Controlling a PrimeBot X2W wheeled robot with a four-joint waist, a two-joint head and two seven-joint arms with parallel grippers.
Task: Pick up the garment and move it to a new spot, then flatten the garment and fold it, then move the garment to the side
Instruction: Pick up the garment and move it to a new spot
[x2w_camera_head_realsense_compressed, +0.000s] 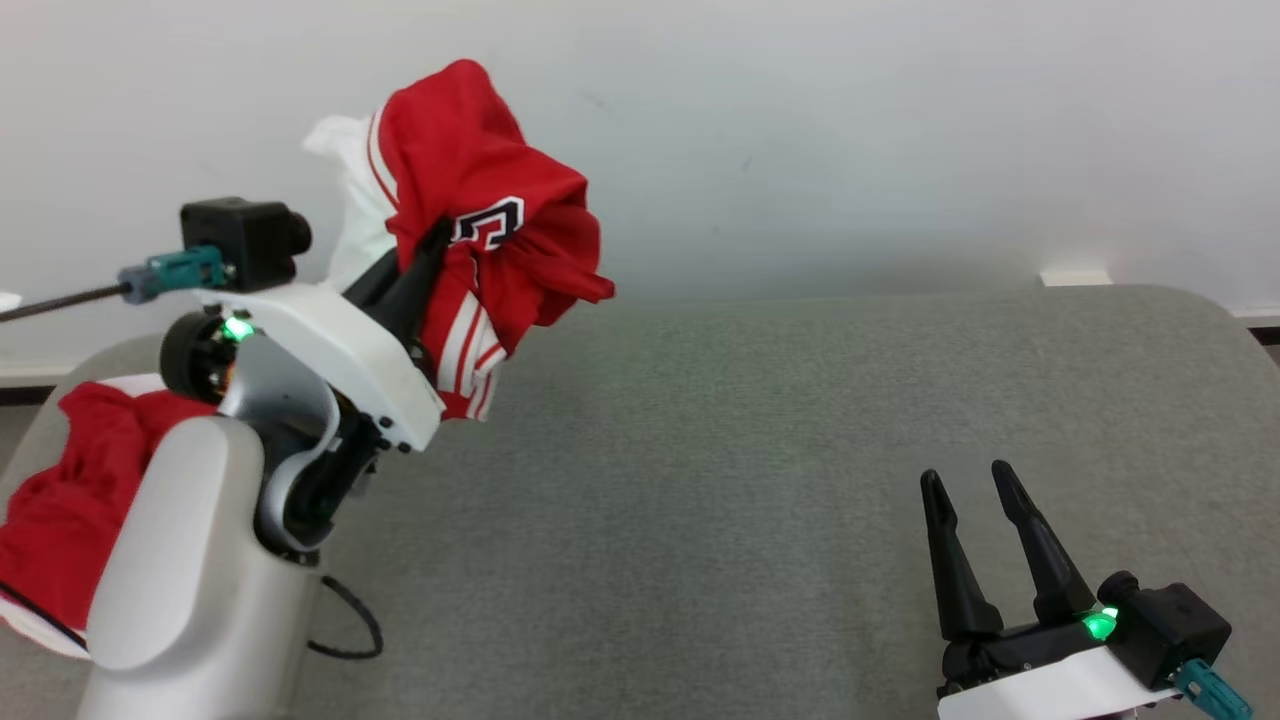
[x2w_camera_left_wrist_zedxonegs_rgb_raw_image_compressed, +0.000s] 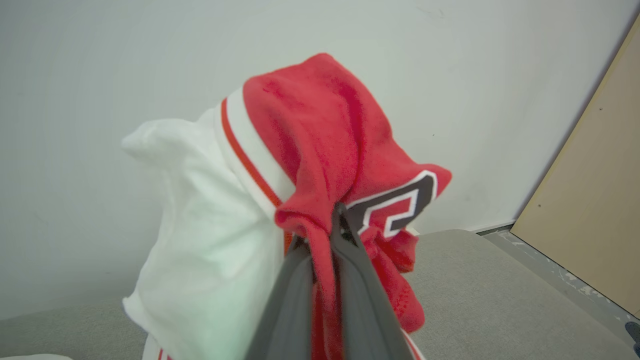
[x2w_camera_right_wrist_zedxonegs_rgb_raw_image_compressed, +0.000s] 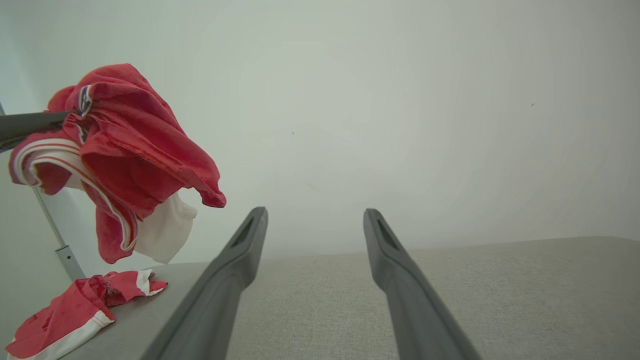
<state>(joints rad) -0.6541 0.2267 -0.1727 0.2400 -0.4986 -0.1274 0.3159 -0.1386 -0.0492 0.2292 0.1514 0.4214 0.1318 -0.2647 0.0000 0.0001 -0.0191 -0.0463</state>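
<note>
Red garment, head view: held aloft in a bunch, clear of the grey padded surface, pinched by the left gripper. The right gripper is seen spread and empty, low at the right.
Left wrist view: jaws are clenched on a red fold beside the number patch.
Right wrist view: the garment is seen hanging above the surface.
Step advice: the carry is best kept high, then the cloth lowered onto the bare middle.
Obstacles: red cloth at the left edge is to be avoided.
</note>
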